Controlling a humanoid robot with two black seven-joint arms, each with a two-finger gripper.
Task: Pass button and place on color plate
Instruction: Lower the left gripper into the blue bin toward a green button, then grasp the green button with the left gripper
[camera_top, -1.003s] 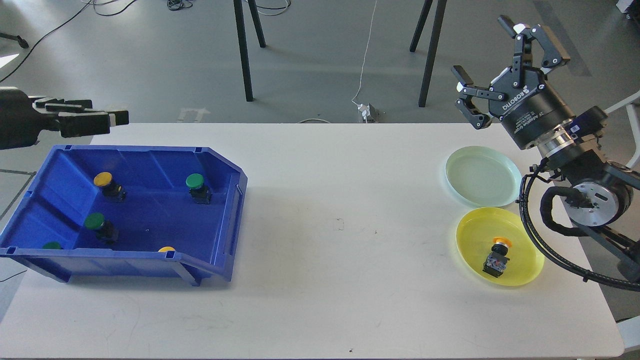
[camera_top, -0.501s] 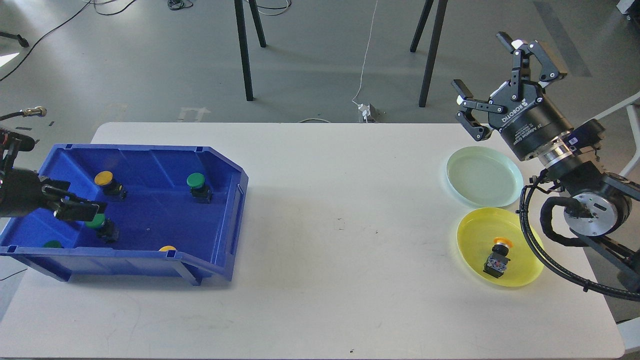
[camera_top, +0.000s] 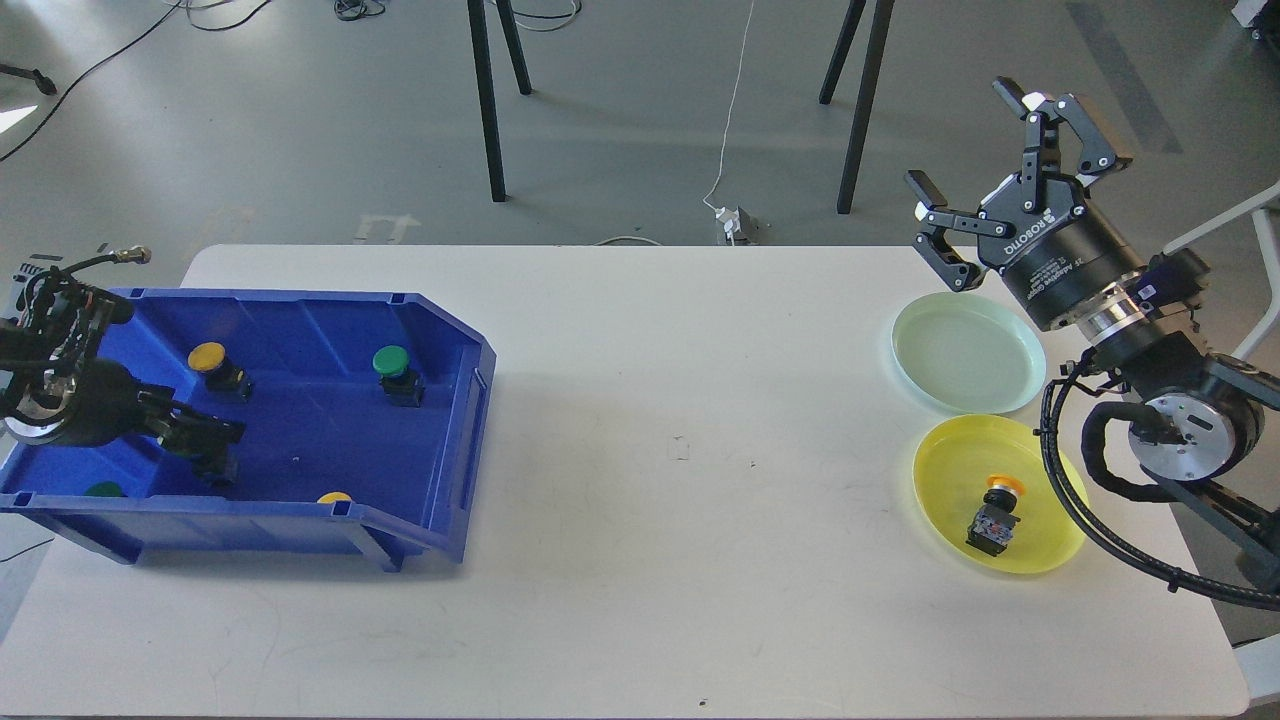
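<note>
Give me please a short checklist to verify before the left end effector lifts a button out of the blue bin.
1. Left end effector inside blue bin: ok.
2. Fingers closed on a button: cannot tell, dark and small.
3. Which button is under it: the green one, cap hidden now.
4. Right end effector open and empty for the handover: ok.
5. Green plate empty: ok.
6. Yellow plate holds one yellow button: ok.
</note>
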